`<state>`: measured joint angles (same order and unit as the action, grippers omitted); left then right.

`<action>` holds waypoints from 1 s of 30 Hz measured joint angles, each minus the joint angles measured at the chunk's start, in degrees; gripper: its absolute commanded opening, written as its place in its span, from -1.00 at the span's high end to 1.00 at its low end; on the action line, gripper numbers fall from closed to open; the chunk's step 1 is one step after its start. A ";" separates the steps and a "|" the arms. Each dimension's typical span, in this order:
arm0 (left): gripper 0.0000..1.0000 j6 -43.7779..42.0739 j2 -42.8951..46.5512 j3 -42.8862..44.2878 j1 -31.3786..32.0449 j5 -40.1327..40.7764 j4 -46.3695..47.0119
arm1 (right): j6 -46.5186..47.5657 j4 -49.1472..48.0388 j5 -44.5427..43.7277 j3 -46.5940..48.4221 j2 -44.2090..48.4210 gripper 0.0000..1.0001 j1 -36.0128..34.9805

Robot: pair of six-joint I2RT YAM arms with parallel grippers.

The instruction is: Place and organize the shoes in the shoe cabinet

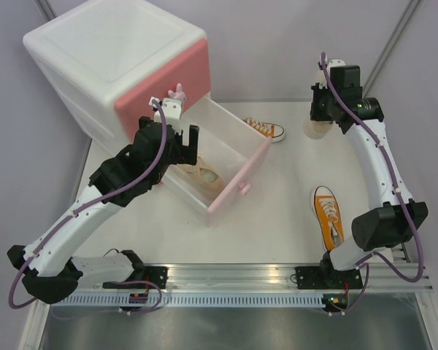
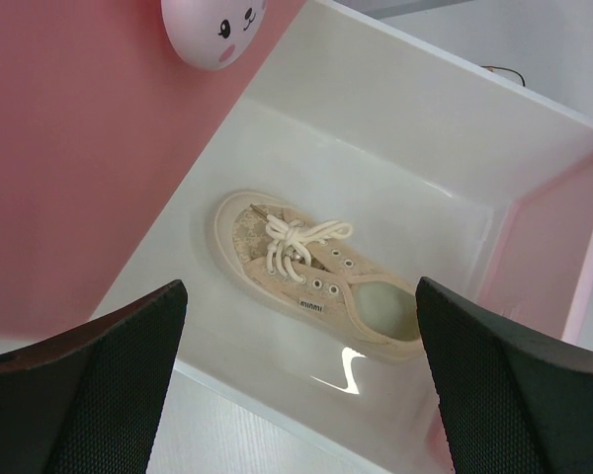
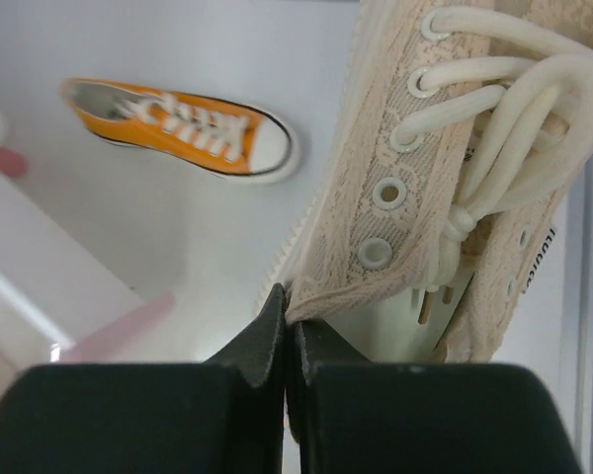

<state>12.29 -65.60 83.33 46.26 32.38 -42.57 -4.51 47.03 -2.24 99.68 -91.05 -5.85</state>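
The white shoe cabinet [image 1: 109, 55] stands at the back left, its lower pink-fronted drawer [image 1: 237, 175] pulled out. One cream shoe [image 1: 204, 173] lies on the drawer floor, seen in the left wrist view as a laced cream shoe [image 2: 316, 276]. My left gripper [image 1: 177, 138] hovers over the drawer, open and holding nothing [image 2: 298, 296]. At the back right, my right gripper [image 1: 325, 109] is shut on the collar edge of the other cream shoe [image 3: 445, 148], its jaws pinching the fabric [image 3: 292, 314]. One orange shoe [image 1: 266, 130] lies behind the drawer, another orange shoe [image 1: 327, 215] at the front right.
A white bunny knob [image 2: 212, 30] sits on the upper pink drawer front, just above the open drawer. The drawer's pink front [image 3: 119, 336] shows at the lower left of the right wrist view, with the orange shoe [image 3: 183, 128] beyond it. A metal rail [image 1: 226, 281] runs along the near edge.
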 measured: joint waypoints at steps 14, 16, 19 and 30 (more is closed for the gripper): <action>-1.00 -1.36 -1.11 0.00 0.00 0.02 1.22 | 1.05 -4.00 12.33 11.72 -0.55 0.99 -22.32; -0.99 -1.55 -1.11 0.00 0.00 0.04 1.22 | 0.92 -5.42 13.31 11.91 -1.68 0.99 -25.59; -1.00 -1.92 -0.98 -0.02 0.00 0.22 1.22 | 0.94 -6.49 14.47 11.87 -3.98 0.99 -30.29; -0.99 -2.23 1.64 -0.57 0.00 1.64 1.18 | 3.54 -6.19 17.00 5.27 -5.40 0.99 -37.24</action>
<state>10.07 -63.96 82.76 46.26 34.02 -41.39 -0.97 40.84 14.76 104.95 -96.44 -43.09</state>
